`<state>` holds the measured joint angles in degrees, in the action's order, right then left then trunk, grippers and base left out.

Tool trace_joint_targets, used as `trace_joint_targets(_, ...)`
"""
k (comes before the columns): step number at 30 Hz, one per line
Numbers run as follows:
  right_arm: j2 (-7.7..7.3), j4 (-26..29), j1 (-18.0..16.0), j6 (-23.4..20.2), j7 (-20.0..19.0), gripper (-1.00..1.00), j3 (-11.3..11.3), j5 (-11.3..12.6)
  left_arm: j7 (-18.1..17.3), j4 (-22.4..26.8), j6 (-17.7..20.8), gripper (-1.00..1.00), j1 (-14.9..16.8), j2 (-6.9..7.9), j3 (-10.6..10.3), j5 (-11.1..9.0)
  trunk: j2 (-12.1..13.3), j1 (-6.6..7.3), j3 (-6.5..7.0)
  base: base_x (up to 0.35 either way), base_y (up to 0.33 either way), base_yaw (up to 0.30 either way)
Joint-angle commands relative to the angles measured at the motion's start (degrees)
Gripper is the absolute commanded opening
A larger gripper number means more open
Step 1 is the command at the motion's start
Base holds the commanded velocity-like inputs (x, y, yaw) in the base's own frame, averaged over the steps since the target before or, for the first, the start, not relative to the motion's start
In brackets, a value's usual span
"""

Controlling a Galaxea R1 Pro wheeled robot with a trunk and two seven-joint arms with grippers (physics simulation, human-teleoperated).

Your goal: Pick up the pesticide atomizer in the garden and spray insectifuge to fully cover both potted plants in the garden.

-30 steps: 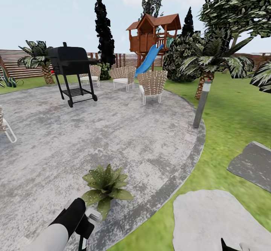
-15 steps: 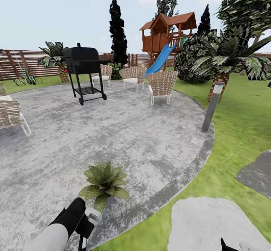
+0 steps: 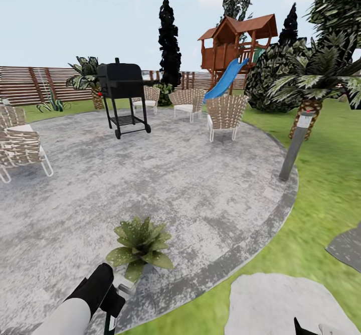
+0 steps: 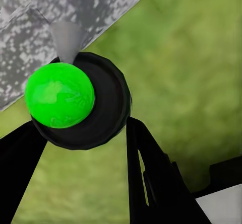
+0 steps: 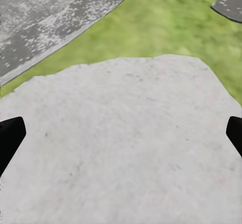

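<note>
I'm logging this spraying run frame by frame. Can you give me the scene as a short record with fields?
setting: round grey patio bordered by lawn
left gripper: shut on the pesticide atomizer
right gripper: open, above a pale stepping slab
potted plant: on the patio near its edge, just ahead of the left gripper
background: black grill, wicker chairs, playhouse with blue slide

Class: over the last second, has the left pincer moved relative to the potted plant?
No. The left pincer stays just beside the plant; the camera swung, shifting the grill right.
</note>
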<state>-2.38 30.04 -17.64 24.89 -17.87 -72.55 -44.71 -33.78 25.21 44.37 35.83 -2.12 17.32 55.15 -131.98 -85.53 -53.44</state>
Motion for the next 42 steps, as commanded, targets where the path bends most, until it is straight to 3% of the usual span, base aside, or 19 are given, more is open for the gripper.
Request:
trace_joint_targets(1,0.01,0.0,-0.1,0.3,-0.5,1.0,-0.5,-0.3,-0.4,0.1,0.1,-1.0,0.0,-0.07,0.4,0.7,0.0,0.01,-0.06,0.002,-0.001,0.179)
trace_joint_targets(17,0.01,0.0,-0.1,0.3,-0.5,1.0,-0.5,-0.3,-0.4,0.1,0.1,-1.0,0.0,-0.16,0.4,0.7,0.0,0.01,-0.06,0.081,-0.09,0.265)
trace_joint_targets(29,0.01,0.0,-0.1,0.3,-0.5,1.0,-0.5,-0.3,-0.4,0.0,0.1,-1.0,0.0,-0.16,0.4,0.7,0.0,0.01,-0.06,0.115,-0.244,0.019)
trace_joint_targets(42,-0.06,0.0,-0.1,0.3,-0.5,1.0,-0.5,-0.3,-0.4,0.3,0.1,-1.0,0.0,-0.11,0.5,0.7,0.0,0.01,-0.06,-0.103,-0.146,0.002)
